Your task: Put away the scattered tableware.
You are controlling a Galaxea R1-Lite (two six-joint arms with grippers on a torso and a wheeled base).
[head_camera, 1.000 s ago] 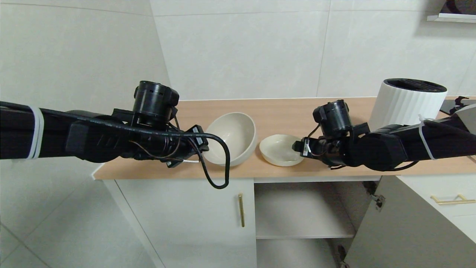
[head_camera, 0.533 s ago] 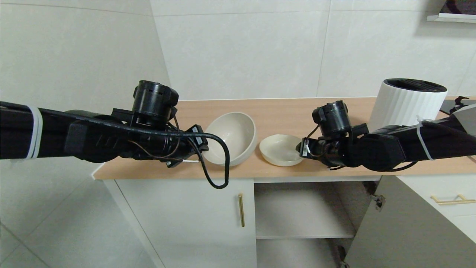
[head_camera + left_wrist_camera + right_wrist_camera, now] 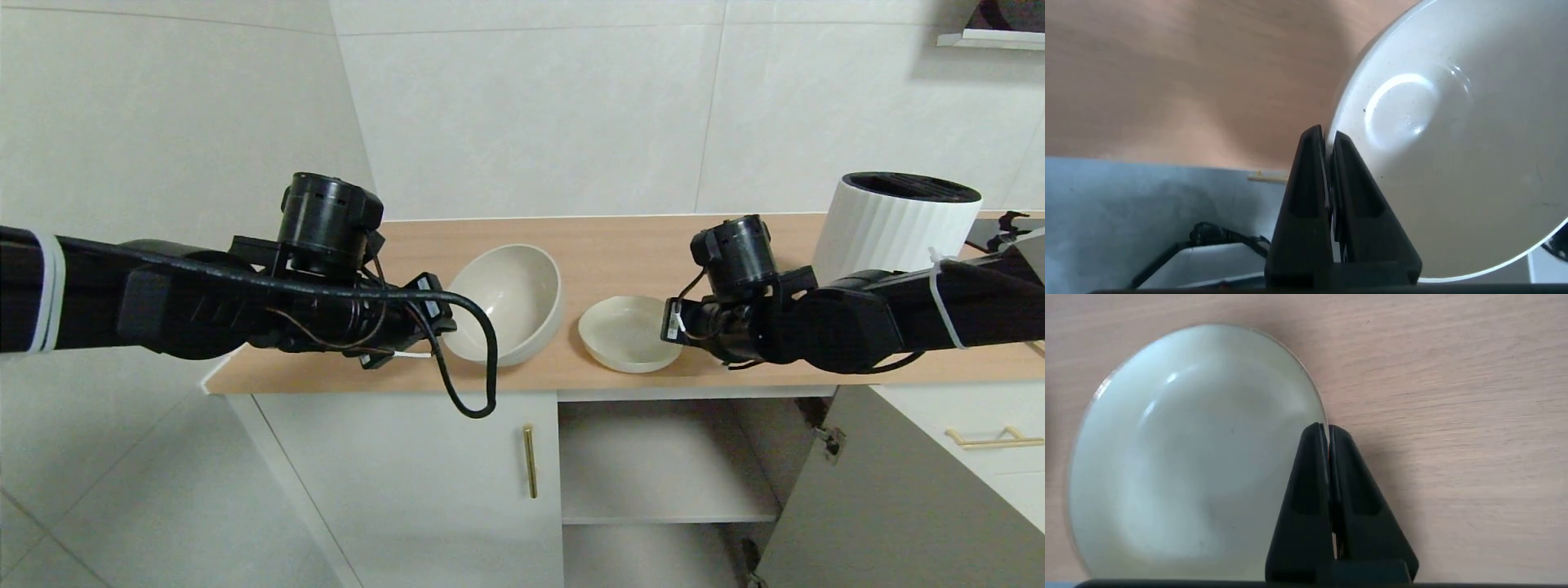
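Note:
A large cream bowl [image 3: 510,300] is tipped up above the wooden counter [image 3: 620,245], and my left gripper [image 3: 445,314] is shut on its left rim. In the left wrist view the closed fingers [image 3: 1327,175] pinch the edge of the large bowl [image 3: 1454,139]. A small cream dish [image 3: 627,333] is tilted on the counter, with my right gripper [image 3: 671,320] shut on its right rim. The right wrist view shows the fingers [image 3: 1327,478] clamped on the rim of the small dish [image 3: 1192,449].
A white ribbed cylindrical appliance [image 3: 894,224] stands at the counter's right. Below the counter, an open cabinet [image 3: 653,465] shows a bare shelf, its door [image 3: 857,490] swung out to the right. A closed door with a brass handle [image 3: 529,460] is to the left.
My right gripper has closed on the small dish and drawn it a little toward the right and the counter's front edge, tilting it. My left arm has shifted slightly left with the large bowl.

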